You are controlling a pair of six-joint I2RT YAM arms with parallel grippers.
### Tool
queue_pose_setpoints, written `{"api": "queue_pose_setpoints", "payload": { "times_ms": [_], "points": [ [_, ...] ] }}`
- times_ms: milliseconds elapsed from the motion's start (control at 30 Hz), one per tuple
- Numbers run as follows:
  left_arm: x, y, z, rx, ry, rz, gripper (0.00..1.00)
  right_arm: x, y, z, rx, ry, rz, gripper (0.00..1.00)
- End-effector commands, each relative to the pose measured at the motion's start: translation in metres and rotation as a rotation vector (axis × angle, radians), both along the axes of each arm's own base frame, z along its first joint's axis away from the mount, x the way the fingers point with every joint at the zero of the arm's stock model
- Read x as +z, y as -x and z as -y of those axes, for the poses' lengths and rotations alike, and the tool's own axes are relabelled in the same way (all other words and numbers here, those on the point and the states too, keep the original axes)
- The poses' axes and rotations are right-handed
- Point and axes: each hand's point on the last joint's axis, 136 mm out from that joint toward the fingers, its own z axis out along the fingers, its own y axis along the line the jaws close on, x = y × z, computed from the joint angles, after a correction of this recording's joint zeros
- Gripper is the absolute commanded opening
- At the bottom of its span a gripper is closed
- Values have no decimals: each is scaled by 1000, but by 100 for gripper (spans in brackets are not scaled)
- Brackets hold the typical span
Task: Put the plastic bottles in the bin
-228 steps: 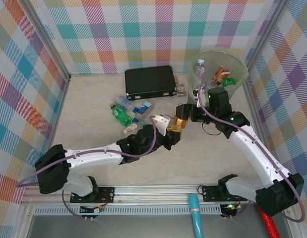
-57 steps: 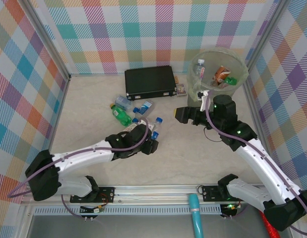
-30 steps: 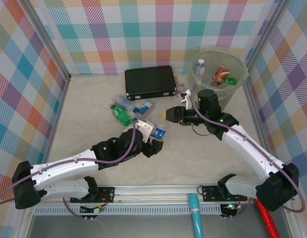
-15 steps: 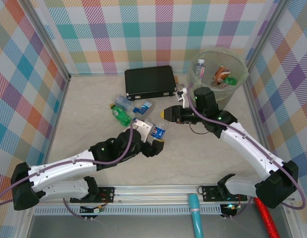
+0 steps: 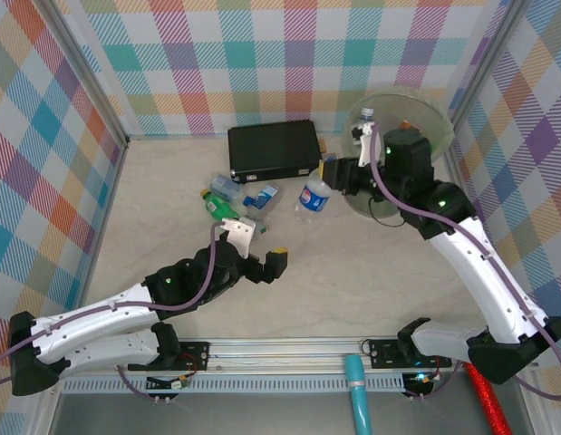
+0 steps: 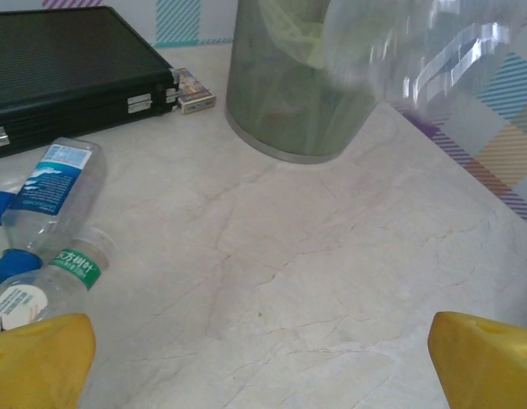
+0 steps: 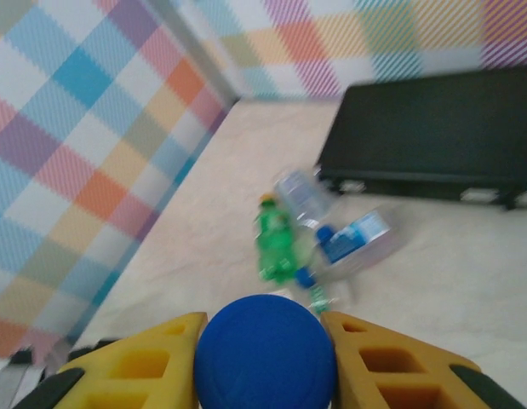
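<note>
From above, the right gripper is clamped on the cap end of a clear blue-labelled bottle. The bottle juts out leftward over the table, just beside the black case and short of the bin, which stands right behind the wrist. The left gripper hangs well above bare tabletop, fingers spread wide with nothing between them. A green bottle lies near it, in a loose cluster by the case.

In the left wrist view, the yellow fingertips sit at the two bottom corners, far apart. Two clear bottles lie on their sides at the left. The bin's wall rises ahead, next to the case.

In the right wrist view, yellow fingers press on either side of a round blue cap. The bottle's body is hidden beneath it.

With only the cap pinched, the body can likely swing. The carry is best kept smooth, raised above the rim and swung right until the whole bottle hangs over the bin's mouth. Only then should the fingers part.
</note>
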Motion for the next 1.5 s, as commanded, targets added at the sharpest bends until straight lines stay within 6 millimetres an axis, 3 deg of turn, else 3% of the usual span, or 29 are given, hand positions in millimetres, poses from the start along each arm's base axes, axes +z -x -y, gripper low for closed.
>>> {"api": "queue_pose_setpoints", "payload": {
  "times_ms": [0,267,400,533,733,833,1067,1333,1467],
  "points": [
    [-7,1,-12,41,-15,-2,99,22,-22,44,-193,192,145,29],
    [-15,4,-18,39,-15,-4,100,72,-62,106,-478,373,314,31],
    [-19,6,-17,28,-5,-11,100,80,-87,131,-580,397,356,29],
    [-20,8,-16,18,3,-20,100,72,-114,147,-621,380,329,29],
    [-21,10,-24,32,18,-18,100,36,-154,150,-604,411,253,27],
    [-21,11,-30,44,23,-17,99,10,-165,139,-550,396,190,27],
    [-21,12,-39,63,26,-12,100,-45,-173,120,-448,318,28,28],
    [-22,13,-39,63,24,-14,100,-97,-180,121,-423,354,-98,29],
    [-23,13,-39,65,24,-17,100,-113,-182,122,-416,365,-138,29]
  ]
}}
